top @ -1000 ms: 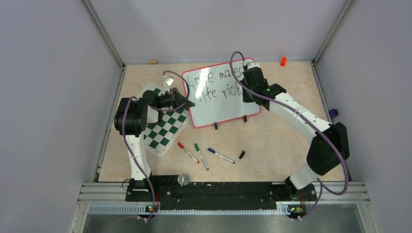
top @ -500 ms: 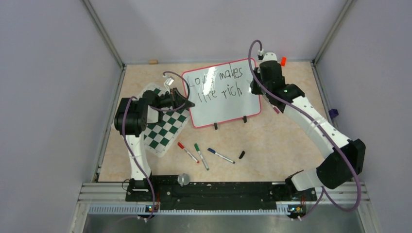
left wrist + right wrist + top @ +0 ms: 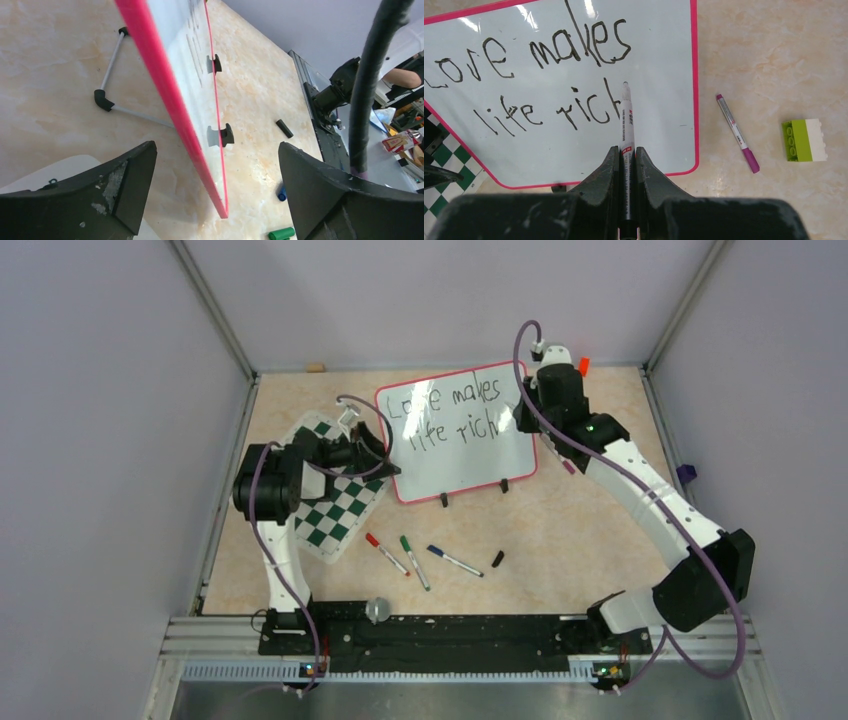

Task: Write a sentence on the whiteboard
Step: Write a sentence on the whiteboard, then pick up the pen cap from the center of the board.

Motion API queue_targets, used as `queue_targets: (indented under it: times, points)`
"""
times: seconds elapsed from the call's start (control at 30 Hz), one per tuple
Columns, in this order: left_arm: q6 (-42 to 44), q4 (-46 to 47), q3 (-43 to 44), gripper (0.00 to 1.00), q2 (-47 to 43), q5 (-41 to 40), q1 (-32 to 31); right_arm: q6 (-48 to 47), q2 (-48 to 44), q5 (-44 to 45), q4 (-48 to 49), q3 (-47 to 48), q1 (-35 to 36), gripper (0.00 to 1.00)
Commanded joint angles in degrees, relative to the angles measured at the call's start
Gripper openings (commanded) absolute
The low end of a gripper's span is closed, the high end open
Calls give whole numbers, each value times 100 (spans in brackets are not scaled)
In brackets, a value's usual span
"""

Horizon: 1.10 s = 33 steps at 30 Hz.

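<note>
L gripper (image 3: 216, 155) just let go of the whiteboard (image 3: 460, 455): jaws wide, red edge between them, untouched. R gripper (image 3: 626, 155), clamped on the marker (image 3: 626, 125), has backed off to the board's right side. Board stands mid-table by the checkered mat (image 3: 340, 510); sentence (image 3: 529, 80) looks complete, so writing's prob. done.

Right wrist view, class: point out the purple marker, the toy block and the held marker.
purple marker (image 3: 735, 131), right wrist view, middle of its barrel.
toy block (image 3: 793, 141), right wrist view, green half.
held marker (image 3: 626, 117), right wrist view, white barrel below its tip.
</note>
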Motion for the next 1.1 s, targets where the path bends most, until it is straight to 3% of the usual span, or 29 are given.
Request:
queue_targets:
  times: [0.0,0.37,0.7,0.9,1.07]
  points:
    - [403,574,-254,99,-490,91,-7,32,-262,-34,199,-48,-70,0]
    - [836,577,-654,99,-784,23,1,15,-340,-36,154,-64,-121,0]
    - [1079,577,-1488,99,-1194,-1308,570,-100,-260,-75,155,169,-166,0]
    - [1343,577,-2024,99,-1765,-1897,596,-151,-240,-132,155,344,-175,0]
    - [947,490,-2145,99,-2368,-1736,600,-172,-297,-160,140,476,-178,0]
